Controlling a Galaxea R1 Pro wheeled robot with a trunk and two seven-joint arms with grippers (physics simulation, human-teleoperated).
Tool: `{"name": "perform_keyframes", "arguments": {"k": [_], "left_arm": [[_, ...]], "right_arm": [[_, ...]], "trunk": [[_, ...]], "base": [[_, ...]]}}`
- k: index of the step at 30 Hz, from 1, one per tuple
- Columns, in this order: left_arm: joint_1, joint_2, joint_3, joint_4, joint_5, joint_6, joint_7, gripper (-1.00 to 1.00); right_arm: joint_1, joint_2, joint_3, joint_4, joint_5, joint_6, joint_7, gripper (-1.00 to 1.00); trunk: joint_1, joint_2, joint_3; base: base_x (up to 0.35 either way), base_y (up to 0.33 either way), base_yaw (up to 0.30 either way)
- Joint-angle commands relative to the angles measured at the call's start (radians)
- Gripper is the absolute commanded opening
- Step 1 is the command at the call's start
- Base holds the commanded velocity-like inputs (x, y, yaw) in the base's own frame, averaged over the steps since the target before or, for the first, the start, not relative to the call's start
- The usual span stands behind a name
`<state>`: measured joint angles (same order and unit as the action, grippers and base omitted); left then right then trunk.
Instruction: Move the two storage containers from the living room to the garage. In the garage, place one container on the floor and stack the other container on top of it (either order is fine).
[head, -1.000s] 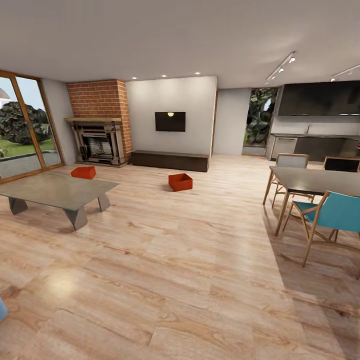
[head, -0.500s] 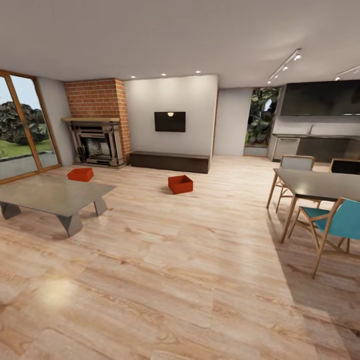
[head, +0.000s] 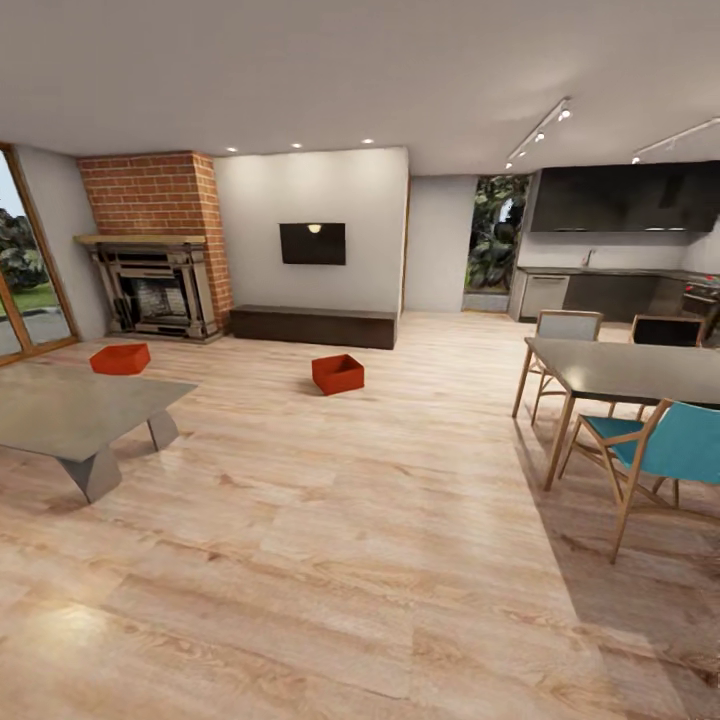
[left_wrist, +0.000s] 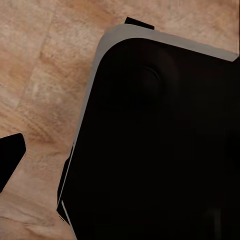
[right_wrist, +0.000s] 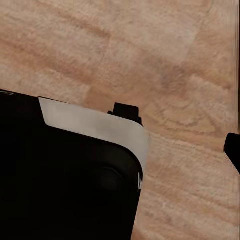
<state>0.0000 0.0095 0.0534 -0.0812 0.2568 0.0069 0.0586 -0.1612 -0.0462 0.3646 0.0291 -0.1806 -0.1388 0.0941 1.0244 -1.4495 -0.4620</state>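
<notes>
Two orange-red storage containers stand on the living room's light wood floor in the head view. One storage container (head: 338, 374) sits in the open, in front of the low dark cabinet. The other storage container (head: 120, 359) lies further left, beyond the grey coffee table (head: 70, 412) and near the brick fireplace (head: 155, 290). Both are far from me. In the left wrist view a dark fingertip (left_wrist: 8, 157) shows at the picture's edge above the planks, beside my black base (left_wrist: 165, 140). The right wrist view has another dark fingertip (right_wrist: 233, 150) over the planks.
A black TV (head: 312, 243) hangs over the low dark cabinet (head: 312, 326). At the right stand a dark dining table (head: 630, 365) and a teal chair (head: 672, 445), with a kitchen counter (head: 600, 292) behind. Glass doors (head: 25, 300) are at the far left.
The whole head view has shifted: the camera turned right, so the containers, fireplace and coffee table sit further left in the picture. The containers themselves have not moved.
</notes>
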Motion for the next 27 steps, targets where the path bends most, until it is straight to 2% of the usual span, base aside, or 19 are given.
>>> {"name": "perform_keyframes", "arguments": {"k": [1, 7, 27], "left_arm": [[0.0, 0.0, 0.005, -0.001, 0.002, 0.001, 0.001, 1.0], [0.0, -0.001, 0.005, -0.001, 0.002, 0.001, 0.001, 1.0], [0.0, -0.001, 0.005, -0.001, 0.002, 0.001, 0.001, 1.0]], "right_arm": [[-0.001, 0.0, 0.007, 0.003, -0.01, -0.005, 0.006, 1.0], [-0.001, -0.002, 0.007, 0.003, -0.01, -0.004, 0.006, 1.0], [-0.001, -0.002, 0.012, 0.003, -0.001, 0.001, 0.005, 1.0]], "trunk": [[0.001, 0.0, -0.001], [0.001, 0.0, -0.001], [0.001, 0.0, -0.001]], "base": [[0.328, 0.0, -0.281], [0.328, 0.0, -0.135], [0.327, 0.0, -0.004]]}}
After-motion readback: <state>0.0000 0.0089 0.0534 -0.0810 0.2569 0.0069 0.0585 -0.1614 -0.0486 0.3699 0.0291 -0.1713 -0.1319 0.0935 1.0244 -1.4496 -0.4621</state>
